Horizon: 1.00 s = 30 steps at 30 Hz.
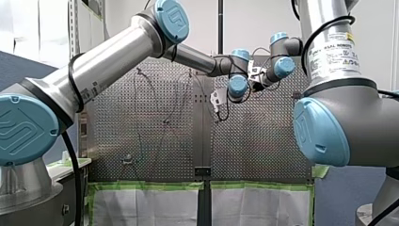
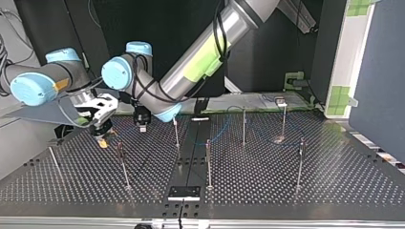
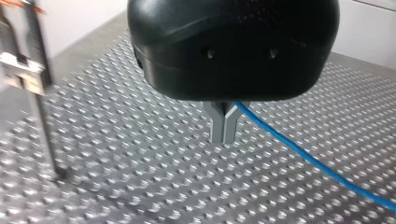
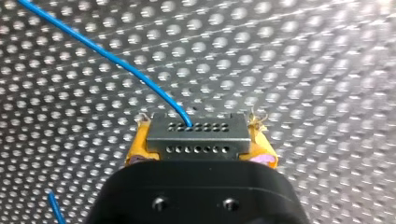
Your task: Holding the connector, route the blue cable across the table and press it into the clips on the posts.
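In the right wrist view my right gripper (image 4: 196, 140) is shut, its yellow pads (image 4: 140, 144) clamping a grey connector (image 4: 196, 135) with rows of small holes. The blue cable (image 4: 107, 53) leaves the connector and runs away over the perforated table. In the left wrist view my left gripper (image 3: 224, 130), black with metal fingers, is shut, and the blue cable (image 3: 303, 156) comes out from between the fingers and trails off to one side. At the top view's left both grippers hang close together just above the table, my right gripper (image 2: 99, 130) beside my left gripper (image 2: 142, 125).
Several thin posts stand on the perforated table (image 2: 267, 191), among them one (image 2: 123, 164) near the grippers, one (image 2: 208, 162) in the middle and one (image 2: 301, 162) to the right. A post with a clip (image 3: 21, 70) stands beside my left gripper. A black plate (image 2: 184, 192) sits at the table's near edge.
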{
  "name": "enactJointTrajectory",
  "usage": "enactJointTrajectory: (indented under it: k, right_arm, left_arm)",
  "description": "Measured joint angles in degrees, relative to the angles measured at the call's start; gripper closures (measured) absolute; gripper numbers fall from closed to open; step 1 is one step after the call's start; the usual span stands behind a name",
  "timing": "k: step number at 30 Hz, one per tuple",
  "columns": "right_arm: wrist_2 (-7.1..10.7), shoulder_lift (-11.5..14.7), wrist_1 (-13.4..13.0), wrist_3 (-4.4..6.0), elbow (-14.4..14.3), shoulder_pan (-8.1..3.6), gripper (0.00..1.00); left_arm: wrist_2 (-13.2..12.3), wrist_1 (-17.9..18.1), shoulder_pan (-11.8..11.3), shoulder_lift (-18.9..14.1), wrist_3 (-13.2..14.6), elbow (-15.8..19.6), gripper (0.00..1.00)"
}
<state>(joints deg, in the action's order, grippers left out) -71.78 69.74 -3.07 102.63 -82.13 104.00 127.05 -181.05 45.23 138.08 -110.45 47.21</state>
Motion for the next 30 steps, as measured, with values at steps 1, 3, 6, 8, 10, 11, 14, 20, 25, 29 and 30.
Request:
enactJointTrajectory:
  k: [1, 3, 6, 8, 10, 11, 14, 20, 25, 29, 30]
  right_arm:
    - [0.12, 0.5, 0.2, 0.02, 0.0, -0.09, 1.0]
    - [0.36, 1.0, 0.6, 0.03, 0.0, -0.21, 1.0]
    - [0.7, 1.8, 1.1, 0.05, 0.2, -0.34, 1.0]
    - [0.87, 2.3, 1.5, 0.06, 0.4, -0.39, 1.0]
    - [1.03, 2.8, 2.0, 0.1, 0.6, -0.43, 1.0]
    - [1.08, 3.0, 2.2, 0.11, 0.8, -0.46, 1.0]
    - [1.17, 3.7, 2.6, 0.13, 1.0, -0.49, 1.0]
    - [1.52, 4.3, 3.0, 0.13, 1.2, -0.53, 1.0]
    - [1.62, 4.9, 3.3, 0.13, 1.6, -0.57, 1.0]
    - [1.9, 5.3, 3.5, 0.37, 1.9, -0.67, 1.0]
    - [2.06, 5.3, 3.5, 0.44, 2.0, -0.72, 1.0]
  left_arm:
    - [0.2, 0.0, 0.1, -0.3, 0.0, 0.0, 1.0]
    - [0.6, 0.0, 0.3, -0.8, 0.0, 0.0, 1.0]
    - [1.0, -0.2, 0.5, -1.3, 0.0, 0.0, 1.0]
    - [1.2, -0.4, 0.6, -1.6, 0.0, 0.0, 1.0]
    - [1.2, -0.5, 0.8, -2.0, 0.0, 0.0, 1.0]
    - [1.3, -0.5, 0.8, -2.2, 0.0, 0.0, 1.0]
    - [1.3, -0.5, 0.9, -3.0, 0.0, 0.0, 1.0]
    - [1.7, -0.6, 1.0, -4.3, 0.0, 0.0, 1.0]
    - [2.0, -0.7, 1.0, -4.7, 0.0, 0.0, 1.0]
    - [2.0, -0.6, 1.0, -4.8, 0.0, -0.1, 1.0]
    - [2.0, -0.5, 1.0, -4.8, 0.0, -0.2, 1.0]
